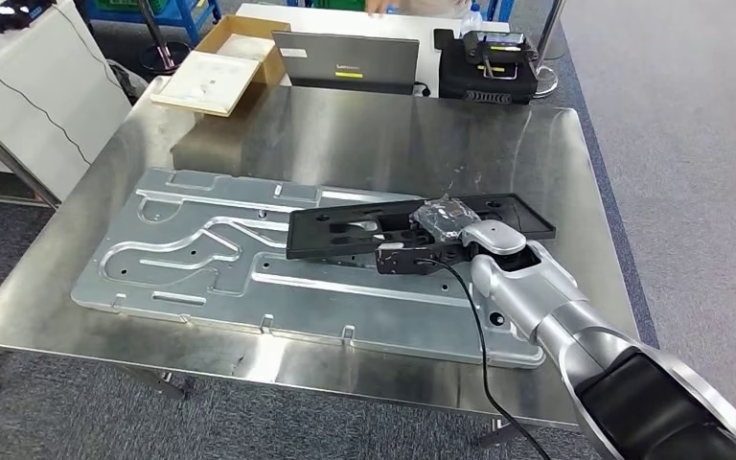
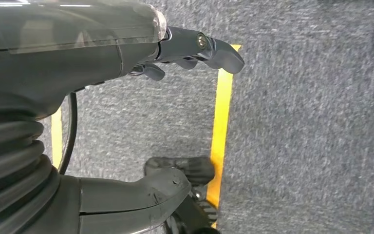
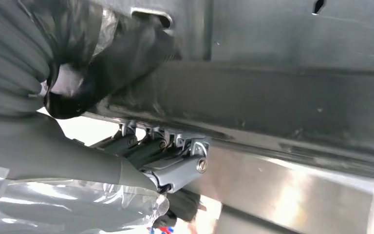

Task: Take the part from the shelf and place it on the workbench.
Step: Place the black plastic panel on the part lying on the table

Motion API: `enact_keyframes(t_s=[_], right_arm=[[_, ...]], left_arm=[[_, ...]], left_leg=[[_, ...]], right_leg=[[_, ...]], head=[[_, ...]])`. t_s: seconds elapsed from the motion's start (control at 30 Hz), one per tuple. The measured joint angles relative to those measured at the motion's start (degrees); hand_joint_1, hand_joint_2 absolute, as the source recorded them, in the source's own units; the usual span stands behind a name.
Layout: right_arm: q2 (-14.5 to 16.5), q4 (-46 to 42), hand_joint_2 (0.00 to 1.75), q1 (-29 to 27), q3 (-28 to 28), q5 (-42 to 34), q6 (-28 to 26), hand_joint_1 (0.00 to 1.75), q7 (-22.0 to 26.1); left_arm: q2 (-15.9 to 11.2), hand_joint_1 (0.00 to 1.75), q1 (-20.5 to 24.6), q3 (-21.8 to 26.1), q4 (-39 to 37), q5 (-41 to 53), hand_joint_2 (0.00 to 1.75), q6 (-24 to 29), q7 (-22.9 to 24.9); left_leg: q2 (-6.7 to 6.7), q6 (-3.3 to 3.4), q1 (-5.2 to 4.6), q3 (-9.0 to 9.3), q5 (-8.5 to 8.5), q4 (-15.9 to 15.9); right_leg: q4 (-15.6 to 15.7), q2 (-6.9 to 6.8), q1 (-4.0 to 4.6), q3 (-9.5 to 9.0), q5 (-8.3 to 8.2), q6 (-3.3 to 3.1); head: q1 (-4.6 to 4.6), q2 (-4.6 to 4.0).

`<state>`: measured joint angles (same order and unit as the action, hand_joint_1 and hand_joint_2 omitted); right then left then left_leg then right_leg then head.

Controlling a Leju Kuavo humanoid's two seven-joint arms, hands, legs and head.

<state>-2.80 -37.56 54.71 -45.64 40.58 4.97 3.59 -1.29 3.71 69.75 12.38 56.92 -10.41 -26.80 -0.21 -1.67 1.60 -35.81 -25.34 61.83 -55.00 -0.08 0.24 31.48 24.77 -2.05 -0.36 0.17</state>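
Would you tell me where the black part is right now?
In the head view the black part is held by the right hand over the right half of the large silver plate on the steel workbench.

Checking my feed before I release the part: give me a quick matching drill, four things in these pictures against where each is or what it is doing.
Things:
1. flat black plastic part
2. large silver stamped metal plate
3. grey open laptop
4. left hand

Places or states:
A. at the far edge of the steel workbench
B. hanging over grey carpet with a yellow floor line
C. held by the right hand above the plate
D. lying flat on the workbench

Pairs: 1-C, 2-D, 3-A, 4-B
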Motion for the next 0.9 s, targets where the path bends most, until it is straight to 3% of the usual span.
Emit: enact_keyframes(t_s=[0.07,0.13,0.23,0.33,0.37,0.4,0.43,0.5,0.57,0.63,0.73,0.77,0.83,0.87,0.9], right_arm=[[0.03,0.2,0.0,-0.12,0.08,-1.41,-0.49,0.0,0.74],[-0.05,-0.13,0.0,-0.61,0.6,-3.9,-1.73,0.0,2.16],[-0.61,-2.63,0.0,-1.81,2.85,-7.58,-3.8,0.0,4.51],[-1.69,-8.68,0.0,-4.16,6.53,-11.19,-6.16,0.0,7.78],[-2.08,-11.0,0.0,-5.18,7.74,-12.3,-6.81,0.0,8.78],[-2.43,-13.46,0.0,-6.25,8.88,-13.44,-7.23,0.0,9.64],[-2.75,-16.0,0.0,-7.34,10.0,-14.75,-7.44,0.0,10.51],[-3.29,-21.64,0.0,-9.35,12.71,-18.55,-7.32,0.0,12.47],[-3.58,-27.16,0.0,-11.09,15.66,-23.76,-6.19,0.0,14.22],[-3.86,-32.53,0.0,-13.14,18.29,-29.96,-4.33,0.0,15.53],[-4.25,-41.57,0.0,-17.0,22.62,-40.51,-1.33,0.0,17.38],[-4.36,-44.62,0.0,-18.19,24.25,-43.68,-0.51,0.0,17.88],[-4.67,-49.99,0.0,-20.45,27.16,-47.93,0.31,0.0,18.61],[-4.95,-52.68,0.0,-21.81,28.5,-48.89,0.25,0.0,19.03],[-5.33,-55.36,0.0,-23.29,29.86,-49.04,-0.21,0.0,19.54]], left_arm=[[-0.03,0.0,0.02,-0.01,-0.01,0.0,0.87,0.17,-0.16],[-0.04,0.0,-0.02,0.01,-0.01,0.01,0.0,0.44,-0.5],[-0.01,0.0,0.03,0.02,-0.01,0.04,0.0,0.83,-1.04],[0.0,0.0,0.15,0.01,-0.01,0.27,0.0,1.12,-1.18],[0.0,0.0,0.17,0.0,-0.01,0.43,0.0,1.16,-1.18],[0.0,0.0,0.19,-0.01,-0.01,0.61,0.0,1.19,-1.18],[0.01,0.0,0.23,-0.03,-0.01,0.77,0.0,1.18,-1.19],[0.15,0.0,0.38,-0.14,-0.03,1.07,0.0,1.06,-1.33],[0.37,0.0,0.61,-0.31,-0.07,1.26,0.0,0.74,-1.58],[0.46,0.0,0.7,-0.38,-0.08,1.3,0.0,0.41,-1.83],[0.46,0.0,0.51,-0.39,-0.09,1.24,0.0,-0.3,-2.61],[0.45,0.0,0.43,-0.39,-0.09,1.16,0.0,-0.52,-2.86],[0.4,0.0,0.21,-0.39,-0.1,0.89,0.0,-0.76,-3.22],[0.38,0.0,0.03,-0.37,-0.1,0.72,0.0,-0.89,-3.38],[0.38,0.0,-0.15,-0.34,-0.1,0.51,0.0,-1.07,-3.56]], left_leg=[[-0.06,0.28,0.02,2.27,1.55,-5.18],[-0.14,0.95,-0.13,2.36,1.25,-5.74],[-0.04,1.89,0.0,2.41,1.17,-5.71],[-0.03,2.44,-0.07,2.47,1.0,-5.68],[-0.06,2.53,-0.13,2.53,0.91,-5.64],[-0.12,2.59,-0.19,2.65,0.8,-5.6],[-0.2,2.63,-0.27,2.85,0.67,-5.59],[-0.32,2.62,-0.45,3.37,0.38,-5.65],[-0.35,2.46,-0.54,3.54,0.19,-5.73],[-0.33,2.03,-0.5,3.56,0.18,-5.92],[-0.15,1.3,-0.63,3.34,-1.24,-4.75],[-0.08,1.18,-0.66,2.39,-2.83,-2.32],[-0.03,1.0,-0.58,-0.9,-6.81,5.43],[-0.03,0.88,-0.57,-2.43,-8.06,8.85],[-0.02,0.78,-0.56,-3.2,-8.25,10.51]], right_leg=[[-0.58,0.23,0.17,0.26,0.37,0.52],[-0.93,0.36,0.27,0.68,0.45,0.81],[-3.46,0.32,0.04,1.68,2.39,1.52],[-14.8,0.22,-0.4,7.13,7.67,2.42],[-17.89,0.21,-0.48,8.85,8.45,2.5],[-18.87,0.21,-0.49,9.61,8.03,2.41],[-17.4,0.22,-0.41,9.2,6.42,2.15],[-9.49,0.25,0.01,5.89,1.74,1.01],[-3.18,0.2,0.6,3.13,-0.71,-0.08],[-1.69,0.12,0.93,2.48,-0.63,-0.55],[0.22,-0.17,0.37,1.37,-1.06,-0.75],[0.65,-0.28,0.2,1.07,-1.21,-0.78],[0.52,-0.36,0.36,1.02,-1.07,-0.96],[0.38,-0.35,0.44,1.03,-0.97,-1.03],[0.26,-0.31,0.49,1.01,-0.87,-1.03]], head=[[0.02,0.0],[0.02,0.0],[0.02,0.0],[0.02,0.0],[0.02,0.0],[0.02,0.0],[0.03,0.0],[0.02,0.0],[0.02,0.0],[0.02,0.0],[0.0,0.0],[0.0,0.0],[-0.03,0.0],[-0.03,0.01],[-0.03,0.01]])
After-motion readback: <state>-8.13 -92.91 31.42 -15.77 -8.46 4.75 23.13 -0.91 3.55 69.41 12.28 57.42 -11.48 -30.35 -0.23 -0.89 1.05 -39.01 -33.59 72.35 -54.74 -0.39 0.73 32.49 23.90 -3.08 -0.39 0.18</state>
